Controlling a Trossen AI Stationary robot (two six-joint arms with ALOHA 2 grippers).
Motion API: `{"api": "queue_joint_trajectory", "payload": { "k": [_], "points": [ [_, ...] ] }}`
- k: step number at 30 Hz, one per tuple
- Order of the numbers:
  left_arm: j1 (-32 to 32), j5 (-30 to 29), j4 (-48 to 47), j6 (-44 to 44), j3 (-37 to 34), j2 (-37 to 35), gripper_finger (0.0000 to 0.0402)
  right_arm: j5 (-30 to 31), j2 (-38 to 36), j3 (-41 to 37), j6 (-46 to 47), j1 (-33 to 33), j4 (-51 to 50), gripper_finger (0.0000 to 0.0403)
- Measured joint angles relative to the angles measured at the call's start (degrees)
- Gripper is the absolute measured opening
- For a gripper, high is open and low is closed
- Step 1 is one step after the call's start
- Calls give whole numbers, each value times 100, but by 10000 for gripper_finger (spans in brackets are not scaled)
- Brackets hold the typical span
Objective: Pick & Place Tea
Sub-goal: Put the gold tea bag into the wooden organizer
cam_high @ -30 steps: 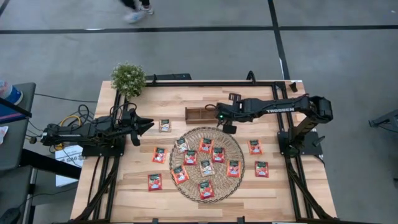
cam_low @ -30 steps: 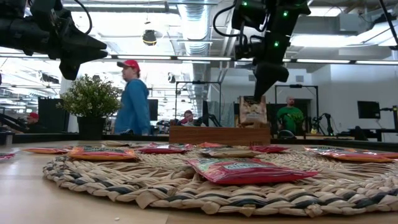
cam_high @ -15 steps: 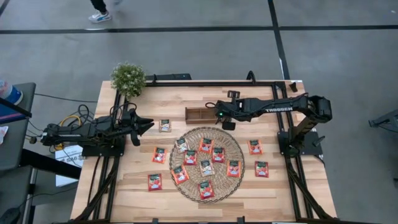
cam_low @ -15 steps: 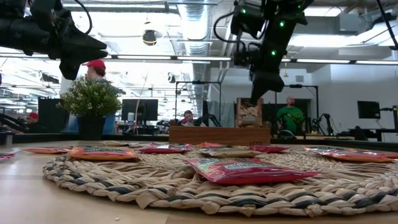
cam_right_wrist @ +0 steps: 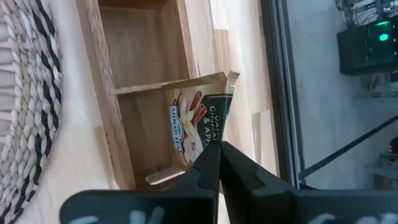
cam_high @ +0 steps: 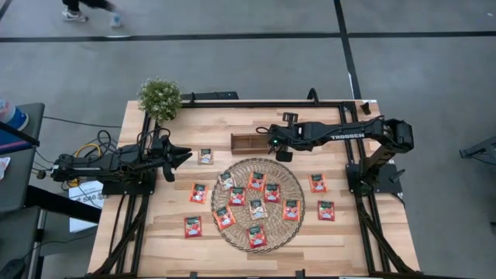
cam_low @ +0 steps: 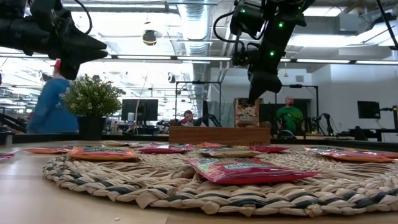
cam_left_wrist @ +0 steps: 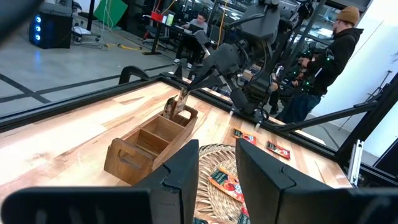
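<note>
A wooden table (cam_high: 333, 225) stands on a grey floor, with a small potted plant (cam_high: 160, 98) at its far left corner and a workshop with people and screens behind it in the low view. A round woven mat (cam_high: 287, 230) lies near the middle, carrying several red-orange tea sachets (cam_high: 256, 181); more lie on the bare wood on both sides of the mat, and one pale sachet (cam_high: 205, 156) rests near the left arm. A brown wooden tray (cam_high: 246, 142) with three compartments sits just beyond the mat.

The right gripper (cam_right_wrist: 219, 147) hangs over the end of the tray nearest the right arm, its jaws closed on the edge of a beige sachet (cam_right_wrist: 199, 118). The sachet hangs upright from them, and its lower part reaches down into that end compartment. In the low view it shows above the tray's wall, below the gripper.

The left gripper (cam_left_wrist: 216, 163) waits above the table's left side, pointing towards the tray, with its jaws narrowly parted and nothing between them.
</note>
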Motion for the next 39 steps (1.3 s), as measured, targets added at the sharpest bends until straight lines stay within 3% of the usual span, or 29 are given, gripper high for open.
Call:
{"api": "queue_joint_trajectory", "payload": {
  "k": [39],
  "points": [
    [-1, 0, 0, -28, 0, 0, 97, -265, 0, 0, 2, -188, -112, 0]
  ]
}}
